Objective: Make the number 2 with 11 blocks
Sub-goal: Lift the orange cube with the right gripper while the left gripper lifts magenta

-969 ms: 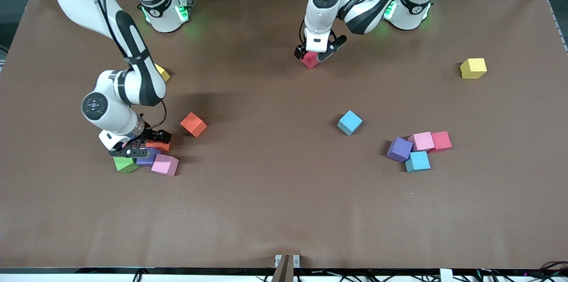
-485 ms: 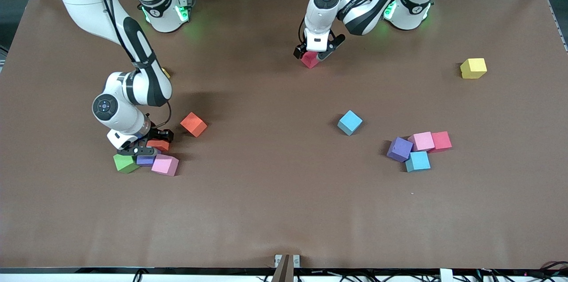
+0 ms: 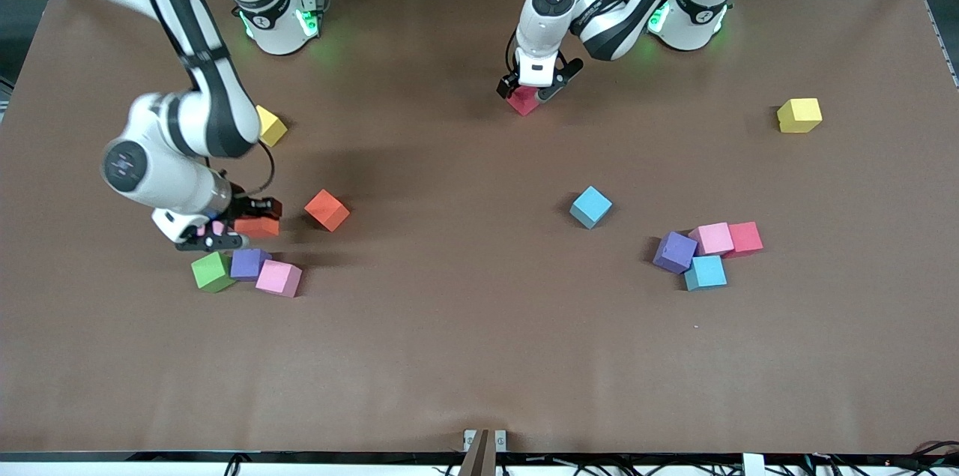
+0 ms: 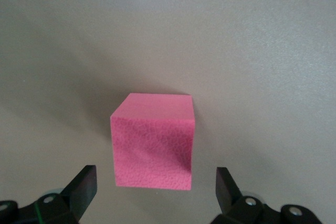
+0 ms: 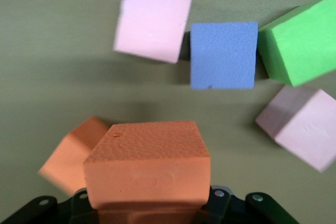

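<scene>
Your right tool (image 3: 238, 230) is clamped on one orange matte foam cube (image 3: 256, 226), lifted off the brown surface (image 3: 479, 356) so it can be carried to wherever the 2 gets laid out. It hangs over the surface just by the green cube (image 3: 212, 270), purple cube (image 3: 249, 263) and pink cube (image 3: 278, 277), which touch in a row.

Your left tool (image 3: 538, 88) stands wide, straddling a red cube (image 3: 522, 100) that sits on the surface, placed for a grasp.

Count: two orange, two red, two light blue, two purple, three pink, one green; plus two yellow extras.
</scene>
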Action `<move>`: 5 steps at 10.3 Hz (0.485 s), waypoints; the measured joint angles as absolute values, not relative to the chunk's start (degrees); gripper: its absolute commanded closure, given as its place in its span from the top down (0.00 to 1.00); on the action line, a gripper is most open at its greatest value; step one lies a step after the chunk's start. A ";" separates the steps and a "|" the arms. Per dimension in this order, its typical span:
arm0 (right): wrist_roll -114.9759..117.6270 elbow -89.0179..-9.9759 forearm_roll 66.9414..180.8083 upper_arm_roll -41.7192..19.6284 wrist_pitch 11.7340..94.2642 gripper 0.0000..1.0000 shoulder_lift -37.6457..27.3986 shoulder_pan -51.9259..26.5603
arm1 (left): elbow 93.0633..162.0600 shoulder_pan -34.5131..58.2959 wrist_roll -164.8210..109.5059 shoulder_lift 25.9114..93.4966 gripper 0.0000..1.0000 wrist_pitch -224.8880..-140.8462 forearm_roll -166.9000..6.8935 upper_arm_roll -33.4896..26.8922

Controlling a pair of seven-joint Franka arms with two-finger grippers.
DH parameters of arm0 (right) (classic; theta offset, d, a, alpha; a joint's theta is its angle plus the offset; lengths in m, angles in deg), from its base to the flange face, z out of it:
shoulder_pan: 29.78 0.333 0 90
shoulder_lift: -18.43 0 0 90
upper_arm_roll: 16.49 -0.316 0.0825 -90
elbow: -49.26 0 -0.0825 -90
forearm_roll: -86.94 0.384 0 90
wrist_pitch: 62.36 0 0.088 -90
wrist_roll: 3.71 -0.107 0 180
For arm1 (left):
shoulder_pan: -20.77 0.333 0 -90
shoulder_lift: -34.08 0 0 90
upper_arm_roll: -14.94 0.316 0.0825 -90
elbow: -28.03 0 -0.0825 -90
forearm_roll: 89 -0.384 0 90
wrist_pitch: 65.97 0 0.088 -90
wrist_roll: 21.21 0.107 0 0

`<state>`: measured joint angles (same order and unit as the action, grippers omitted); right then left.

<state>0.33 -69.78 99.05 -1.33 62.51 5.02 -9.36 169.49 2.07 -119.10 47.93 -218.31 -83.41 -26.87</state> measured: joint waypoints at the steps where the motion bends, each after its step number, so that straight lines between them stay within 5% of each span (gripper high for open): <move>1: 0.36 -69.83 99.05 -1.50 59.41 0.27 7.90 -9.25 | 169.69 2.07 -119.10 48.43 1.00 -219.05 -83.41 -26.86; 5: 0.31 -69.99 99.08 -1.88 51.41 0.29 15.47 -6.71 | 170.14 2.07 -119.10 50.25 1.00 -219.81 -85.27 -26.77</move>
<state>0.31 -69.99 99.08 -1.88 51.41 15.47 -6.71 170.14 2.07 -119.10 50.25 -219.81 -85.27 -26.77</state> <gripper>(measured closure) 0.410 0.000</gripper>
